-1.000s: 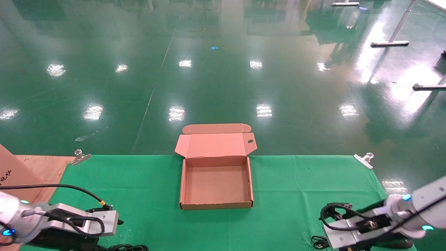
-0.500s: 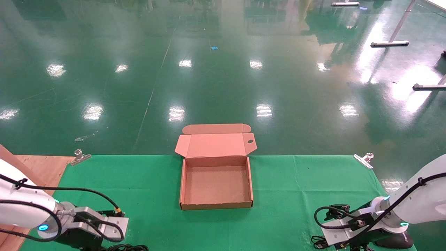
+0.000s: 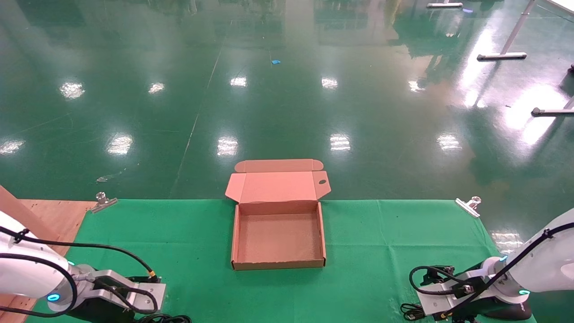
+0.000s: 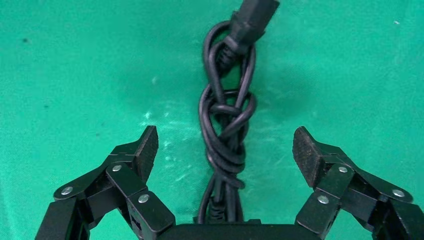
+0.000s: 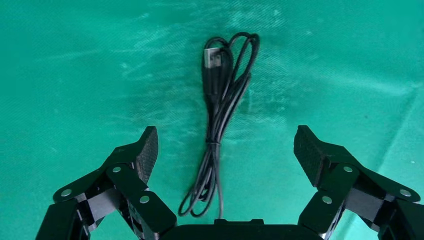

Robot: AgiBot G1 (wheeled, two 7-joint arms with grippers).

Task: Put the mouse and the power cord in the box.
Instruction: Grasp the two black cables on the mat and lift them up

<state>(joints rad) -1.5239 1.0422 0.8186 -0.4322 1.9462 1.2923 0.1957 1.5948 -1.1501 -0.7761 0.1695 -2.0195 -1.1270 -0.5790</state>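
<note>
The brown cardboard box (image 3: 321,233) lies open in the middle of the green cloth, its lid folded back and its inside bare. The power cord (image 4: 227,135), a thick knotted black bundle, lies at the near left edge. My left gripper (image 4: 226,146) hangs open just above it with one finger on each side. The mouse (image 3: 509,309) shows as a glossy black shape at the near right, partly under my right arm. Its thin coiled cable (image 5: 220,115), ending in a USB plug (image 5: 212,59), lies between the fingers of my open right gripper (image 5: 226,145).
The green cloth (image 3: 394,242) is held by metal clips at the back corners (image 3: 103,200) (image 3: 469,205). A bare wooden board (image 3: 49,215) shows at the far left. Shiny green floor lies beyond the table's far edge.
Both wrists have tilted down and dropped toward the cloth at the near edge. The left came over the power cord, the right over the mouse's cable. The box has not moved.
</note>
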